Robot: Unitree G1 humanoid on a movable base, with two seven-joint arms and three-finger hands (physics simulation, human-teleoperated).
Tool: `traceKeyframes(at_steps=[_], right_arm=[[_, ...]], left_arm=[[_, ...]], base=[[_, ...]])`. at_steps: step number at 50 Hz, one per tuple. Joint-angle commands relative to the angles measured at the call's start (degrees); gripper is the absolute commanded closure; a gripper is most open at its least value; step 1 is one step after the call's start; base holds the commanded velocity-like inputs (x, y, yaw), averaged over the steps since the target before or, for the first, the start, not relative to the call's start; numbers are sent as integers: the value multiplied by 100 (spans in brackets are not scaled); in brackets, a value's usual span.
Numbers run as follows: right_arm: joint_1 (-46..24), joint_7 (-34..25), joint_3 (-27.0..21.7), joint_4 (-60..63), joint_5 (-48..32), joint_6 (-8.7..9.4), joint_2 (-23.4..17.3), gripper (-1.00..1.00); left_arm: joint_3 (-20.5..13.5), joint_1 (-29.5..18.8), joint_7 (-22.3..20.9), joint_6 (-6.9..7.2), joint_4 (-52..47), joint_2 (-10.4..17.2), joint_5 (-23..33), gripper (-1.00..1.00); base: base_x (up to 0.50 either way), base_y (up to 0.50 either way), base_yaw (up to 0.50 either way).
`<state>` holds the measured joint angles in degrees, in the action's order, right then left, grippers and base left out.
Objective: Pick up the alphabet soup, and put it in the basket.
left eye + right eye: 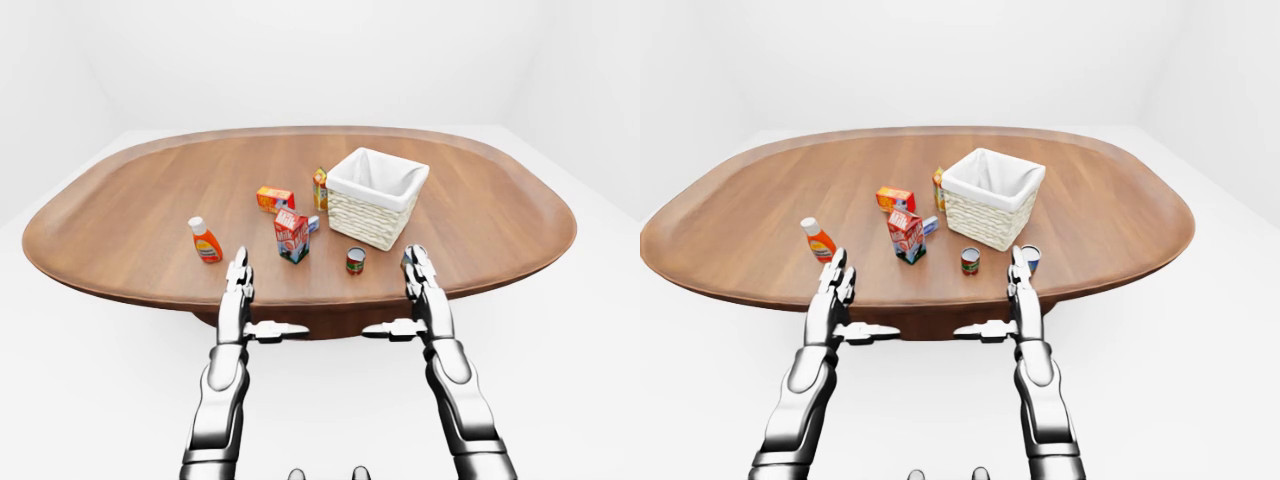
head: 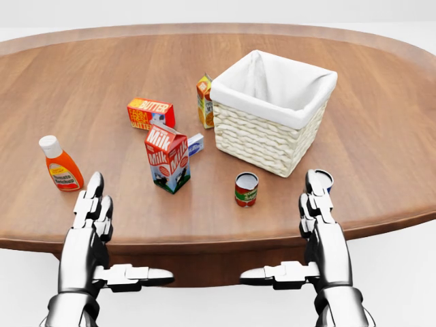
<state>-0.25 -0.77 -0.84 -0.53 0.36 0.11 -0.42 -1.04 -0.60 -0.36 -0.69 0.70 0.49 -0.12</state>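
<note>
Our soup (image 2: 246,189) stands upright near the desk's (image 2: 102,68) near edge, just beside the basket (image 2: 262,139). Both hands, left (image 2: 92,214) and right (image 2: 320,211), hover open and empty. We judge the can rigid, smooth, fairly light; grip its sides mid-height.

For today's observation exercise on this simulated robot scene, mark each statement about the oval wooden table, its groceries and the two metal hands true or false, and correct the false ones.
1. The white-lined woven basket is empty. True.
2. The small red-and-green soup can lies on its side. False: it stands upright, below the basket in the head view.
3. The left hand holds the orange sauce bottle. False: it is open and apart from the bottle.
4. The red milk carton stands left of the can. True.
5. The right hand is open and holds nothing. True.
</note>
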Motion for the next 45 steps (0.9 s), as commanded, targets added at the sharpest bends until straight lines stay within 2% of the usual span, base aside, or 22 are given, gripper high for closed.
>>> traceKeyframes(at_steps=[1, 2, 5, 8, 9, 10, 12, 15, 18, 19, 20, 23, 26, 34, 38, 40, 42, 45], right_arm=[[-18, -82, -117, -3, 29, 65, -58, -100], [-23, -75, -114, 1, 23, 75, -57, -100], [-30, -74, -110, -47, 16, 47, -57, -100], [-27, -70, -105, -40, 17, 58, -53, -100], [-27, -70, -105, -40, 17, 58, -53, -100], [-24, -64, -99, 0, 13, 90, -51, -100], [-24, -62, -97, 9, 13, 101, -50, -100], [-48, -77, -112, -101, 19, 14, -60, -100], [-33, -68, -98, -32, 13, 68, -52, -100], [-59, -74, -111, -102, 20, 29, -59, -100], [-71, -77, -116, -123, 23, 21, -62, -100], [-92, -94, -128, -203, 36, -38, -71, -100], [-53, -94, -102, -73, 40, 43, -55, -100], [-86, -113, -118, -188, 51, -32, -67, -100], [-73, -128, -98, -109, 60, 42, -57, -100], [-44, -109, -74, 22, 53, 145, -41, -100], [-54, -117, -78, -41, 60, 98, -43, -100], [-58, -129, -63, -41, 58, 119, -40, -100]], left_arm=[[-248, -276, -6, -270, 424, 105, -103, -100], [-242, -263, -6, -210, 366, 109, -118, -100], [-251, -236, 51, -195, 209, 112, -125, -100], [-299, -294, 105, -325, 323, 120, -168, -100], [-299, -295, 107, -328, 326, 122, -172, -100], [-350, -327, 154, -257, 289, 130, -232, -100], [-380, -376, 215, -289, 331, 143, -261, -100], [-496, -462, 377, -375, 374, 165, -419, -100], [-616, -562, 524, -322, 373, 207, -625, -100], [-677, -589, 657, -384, 340, 234, -624, -100], [-694, -590, 703, -367, 292, 250, -667, -100], [-836, -768, 927, -431, 491, 280, -847, -100], [-965, -905, 1179, -431, 569, 388, -1034, -100], [-1053, -1117, 1369, -431, 886, 571, -1279, -100], [-1123, -1288, 1474, -431, 1152, 666, -1366, -100], [-1183, -1374, 1560, -431, 1293, 725, -1417, -100], [-1198, -1405, 1560, -431, 1342, 768, -1525, -100], [-1211, -1432, 1594, -431, 1409, 810, -1584, -100]], base=[[0, 0, 0], [0, 0, 0], [0, 0, 0], [0, 0, 0], [0, 0, 0], [0, 0, 0], [0, 0, 0], [0, 0, 0], [0, 0, 0], [0, 0, 0], [0, 0, 0], [0, 0, 0], [0, 0, 0], [0, 0, 0], [0, 0, 0], [0, 0, 0], [0, 0, 0], [0, 0, 0]])
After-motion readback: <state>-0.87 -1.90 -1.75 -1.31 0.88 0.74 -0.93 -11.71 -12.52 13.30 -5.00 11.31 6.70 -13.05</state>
